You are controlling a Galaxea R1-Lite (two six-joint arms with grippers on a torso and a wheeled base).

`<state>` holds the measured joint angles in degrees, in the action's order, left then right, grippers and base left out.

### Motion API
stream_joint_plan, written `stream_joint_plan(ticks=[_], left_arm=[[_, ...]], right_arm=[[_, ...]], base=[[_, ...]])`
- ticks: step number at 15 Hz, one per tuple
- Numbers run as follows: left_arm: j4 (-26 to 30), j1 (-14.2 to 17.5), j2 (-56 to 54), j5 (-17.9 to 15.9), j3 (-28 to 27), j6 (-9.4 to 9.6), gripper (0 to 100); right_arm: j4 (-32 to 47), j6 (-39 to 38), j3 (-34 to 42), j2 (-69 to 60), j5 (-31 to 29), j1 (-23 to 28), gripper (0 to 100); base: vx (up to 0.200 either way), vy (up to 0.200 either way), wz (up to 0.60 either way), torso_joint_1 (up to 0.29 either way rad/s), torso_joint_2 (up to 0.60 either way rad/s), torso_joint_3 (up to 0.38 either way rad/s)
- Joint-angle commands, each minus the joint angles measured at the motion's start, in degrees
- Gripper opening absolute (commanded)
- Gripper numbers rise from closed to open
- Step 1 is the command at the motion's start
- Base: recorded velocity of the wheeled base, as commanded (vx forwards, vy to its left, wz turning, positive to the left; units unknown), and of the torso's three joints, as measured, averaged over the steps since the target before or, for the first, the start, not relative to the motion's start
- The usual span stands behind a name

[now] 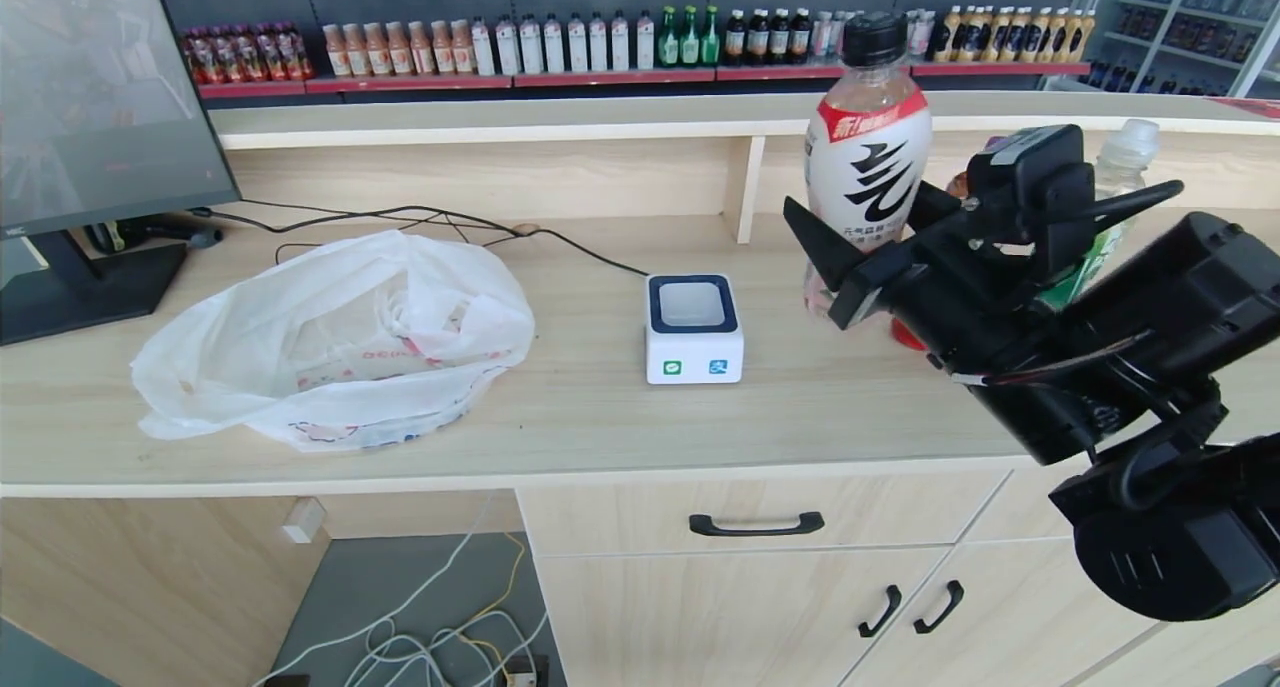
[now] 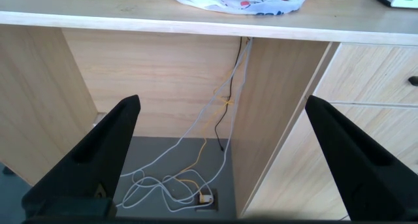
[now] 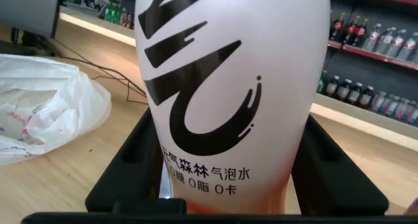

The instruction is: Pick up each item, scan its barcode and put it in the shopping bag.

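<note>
A white drink bottle with a black cap and red band is held upright in the air above the right of the wooden counter. My right gripper is shut on its lower body, one finger on each side. In the right wrist view the bottle sits between the fingers; its base is hidden. The white shopping bag lies open at the counter's left. The white barcode scanner sits mid-counter. My left gripper hangs open with nothing in it in front of the counter edge, facing the cabinet recess.
A clear bottle with a green label stands behind my right arm, with something red near it. A monitor stands at the far left, its cables trailing across the counter. Drawers are below. Loose cables lie on the floor.
</note>
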<state>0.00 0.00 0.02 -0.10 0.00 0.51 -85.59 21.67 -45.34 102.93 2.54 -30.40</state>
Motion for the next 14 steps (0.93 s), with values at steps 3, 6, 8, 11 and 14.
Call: stream_joint_plan(ticks=[3,6,8,11,14], left_arm=[[0.0,0.0,-0.02,0.01,0.0,0.02,100],[0.0,0.0,-0.02,0.01,0.0,0.02,100],[0.0,0.0,-0.02,0.01,0.0,0.02,100],[0.0,0.0,-0.02,0.01,0.0,0.02,100],[0.0,-0.09,-0.02,0.01,0.0,0.02,100]], right_arm=[[3.59,13.04,-12.58,6.76,7.92,-1.5,0],[3.85,18.75,-16.01,10.81,11.97,-2.91,0],[3.94,22.71,-17.68,11.95,16.45,-2.91,0],[3.85,27.19,-20.49,14.23,22.69,-3.08,0],[3.94,30.88,-21.46,16.08,27.0,-2.47,0]], base=[[0.0,0.0,0.0,0.0,0.0,0.0],[0.0,0.0,0.0,0.0,0.0,0.0],[0.0,0.0,0.0,0.0,0.0,0.0],[0.0,0.0,0.0,0.0,0.0,0.0],[0.0,0.0,0.0,0.0,0.0,0.0]])
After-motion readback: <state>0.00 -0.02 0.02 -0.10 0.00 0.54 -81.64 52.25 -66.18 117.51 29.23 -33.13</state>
